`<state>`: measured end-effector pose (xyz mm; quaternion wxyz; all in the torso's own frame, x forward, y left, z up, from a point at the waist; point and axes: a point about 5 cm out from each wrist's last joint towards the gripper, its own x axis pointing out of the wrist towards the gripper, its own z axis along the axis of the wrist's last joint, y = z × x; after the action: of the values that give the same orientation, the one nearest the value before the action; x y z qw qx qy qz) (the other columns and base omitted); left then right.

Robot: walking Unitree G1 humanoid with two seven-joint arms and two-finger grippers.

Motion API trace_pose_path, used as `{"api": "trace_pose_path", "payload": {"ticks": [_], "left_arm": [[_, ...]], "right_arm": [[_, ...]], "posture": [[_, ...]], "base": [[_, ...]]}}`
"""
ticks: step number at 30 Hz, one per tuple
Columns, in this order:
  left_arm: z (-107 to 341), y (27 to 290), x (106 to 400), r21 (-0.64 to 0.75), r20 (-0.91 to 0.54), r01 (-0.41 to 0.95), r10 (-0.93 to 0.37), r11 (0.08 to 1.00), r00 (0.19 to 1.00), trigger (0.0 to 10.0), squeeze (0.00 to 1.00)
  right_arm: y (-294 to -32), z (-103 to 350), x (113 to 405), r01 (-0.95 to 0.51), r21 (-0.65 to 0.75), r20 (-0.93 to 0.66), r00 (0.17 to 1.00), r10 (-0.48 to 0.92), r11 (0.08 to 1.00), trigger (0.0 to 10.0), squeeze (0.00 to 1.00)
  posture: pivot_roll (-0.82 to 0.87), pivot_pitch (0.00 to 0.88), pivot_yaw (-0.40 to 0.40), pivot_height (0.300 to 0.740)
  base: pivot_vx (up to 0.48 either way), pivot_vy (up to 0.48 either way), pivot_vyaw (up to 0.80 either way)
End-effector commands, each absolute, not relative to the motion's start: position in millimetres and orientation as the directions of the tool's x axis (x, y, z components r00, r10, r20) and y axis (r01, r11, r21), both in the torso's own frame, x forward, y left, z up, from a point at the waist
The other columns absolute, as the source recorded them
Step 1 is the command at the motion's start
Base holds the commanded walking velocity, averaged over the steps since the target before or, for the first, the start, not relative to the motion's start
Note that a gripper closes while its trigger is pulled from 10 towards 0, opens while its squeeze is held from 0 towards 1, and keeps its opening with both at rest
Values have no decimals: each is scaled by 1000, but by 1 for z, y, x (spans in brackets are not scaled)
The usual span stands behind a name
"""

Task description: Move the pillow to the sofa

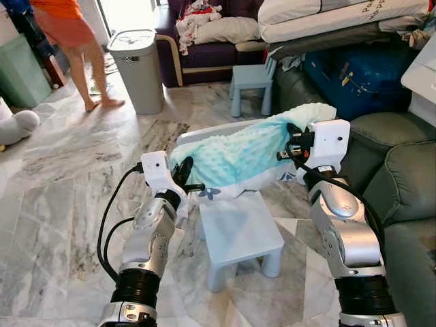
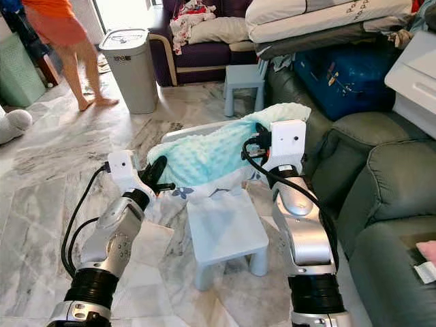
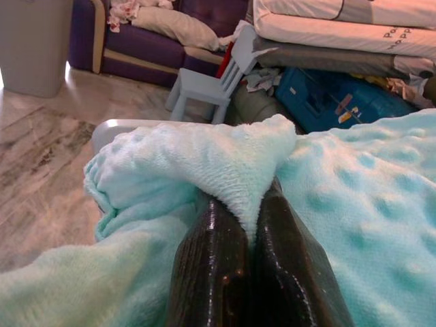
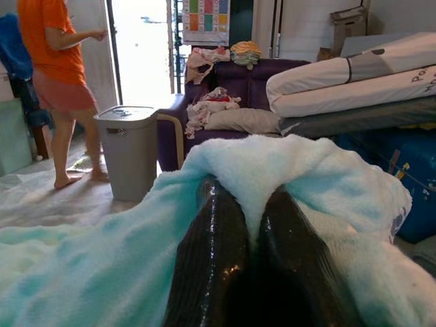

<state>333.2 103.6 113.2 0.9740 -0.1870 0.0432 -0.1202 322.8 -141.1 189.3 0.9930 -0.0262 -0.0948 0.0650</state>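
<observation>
A mint-green dotted pillow [image 1: 242,155] hangs in the air between my two arms, above a small pale blue stool [image 1: 238,231]. My left gripper [image 1: 184,172] is shut on the pillow's left end, a fold of fabric pinched between its black fingers [image 3: 211,266]. At the pillow's right end my right gripper [image 1: 291,144] is shut on another fold, fingers [image 4: 211,259] pressed together on it. A dark green sofa [image 1: 395,184] stands just to my right. A purple sofa [image 1: 204,51] with clothes and a cushion on it sits at the far end of the room.
A grey lidded bin [image 1: 134,68] stands ahead on the marble floor. A person [image 1: 75,41] in an orange top walks at the far left. A small blue chair [image 1: 248,85], a blue suitcase [image 1: 361,75] and stacked mattresses [image 1: 334,17] crowd the back right.
</observation>
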Motion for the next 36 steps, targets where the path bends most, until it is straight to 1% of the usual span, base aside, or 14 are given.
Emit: {"api": "trace_pose_path", "payload": {"ticks": [1, 5, 10, 21, 36], "left_arm": [[115, 99, 335, -365, -35, 240, -271, 899, 962, 10000, 0], [116, 95, 338, -367, -34, 261, -294, 893, 955, 10000, 0], [114, 93, 339, -366, -53, 254, -293, 895, 955, 10000, 0], [113, 89, 341, -370, -55, 257, -297, 893, 953, 10000, 0], [112, 84, 342, -377, -59, 263, -306, 888, 950, 10000, 0]], "right_arm": [[-142, 198, 322, -116, -72, 224, 966, 130, 991, 10000, 0], [-143, 200, 323, -117, -79, 228, 965, 132, 990, 10000, 0], [-144, 198, 324, -121, -72, 226, 965, 134, 990, 10000, 0], [-145, 201, 322, -124, -86, 241, 960, 142, 989, 10000, 0], [-150, 204, 322, -109, -92, 249, 960, 129, 990, 10000, 0]], "posture": [[-239, 0, 97, 740], [-247, 0, 96, 740], [-254, 0, 97, 740], [-268, 0, 97, 740], [-284, 0, 99, 740]], "base": [[0, 0, -788], [0, 0, -788], [0, 0, -757], [0, 0, 0], [-331, 0, 0]]}}
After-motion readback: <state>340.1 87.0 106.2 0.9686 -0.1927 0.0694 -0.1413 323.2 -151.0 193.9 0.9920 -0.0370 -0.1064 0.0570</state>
